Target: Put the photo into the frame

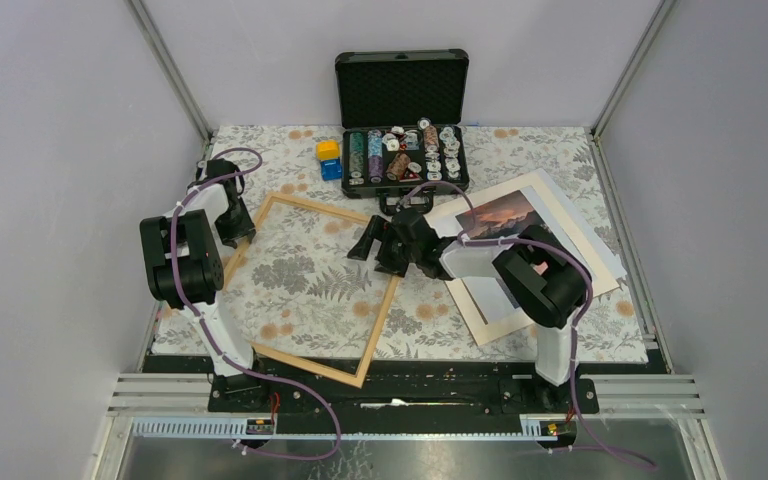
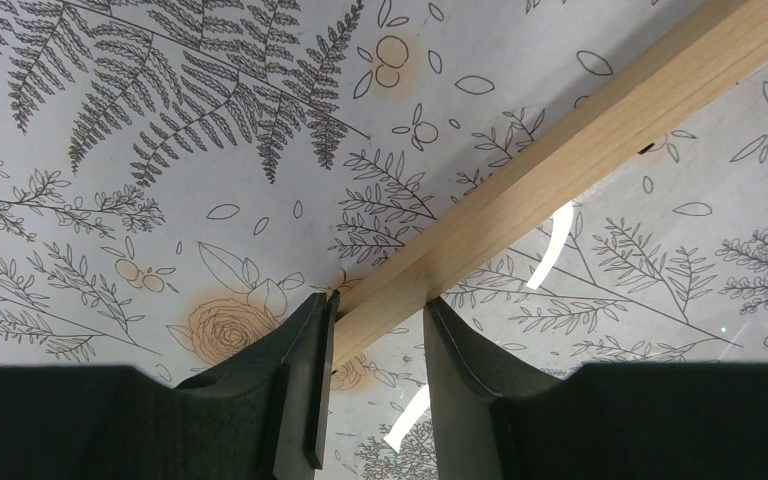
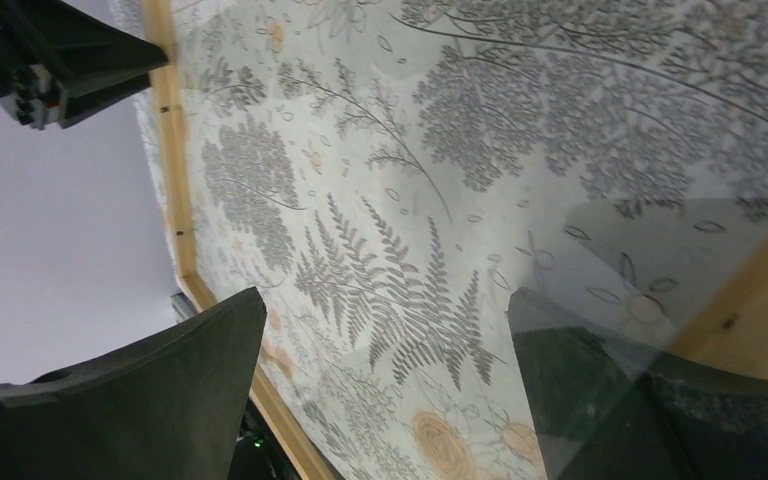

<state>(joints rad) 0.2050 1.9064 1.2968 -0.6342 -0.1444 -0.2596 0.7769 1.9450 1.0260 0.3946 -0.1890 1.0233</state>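
The frame (image 1: pixel 380 331) of thin light wood lies flat on the floral cloth, left of centre. My left gripper (image 1: pixel 240 232) is at its left rail. In the left wrist view the wooden rail (image 2: pixel 580 150) runs between the fingers, and the left gripper (image 2: pixel 378 300) is shut on it, both pads touching. My right gripper (image 1: pixel 375 250) hovers over the frame's right part, jaws open wide, nothing between them (image 3: pixel 385 300). One of its fingers (image 3: pixel 580 390) shows dimly through a clear pane. The photo (image 1: pixel 505 213), a sunset print with a white border, lies to the right, partly under the right arm.
An open black case (image 1: pixel 400 90) with stacks of chips stands at the back centre. A yellow block (image 1: pixel 329 150) and a blue block (image 1: pixel 331 168) sit to its left. Grey walls close the cell on three sides.
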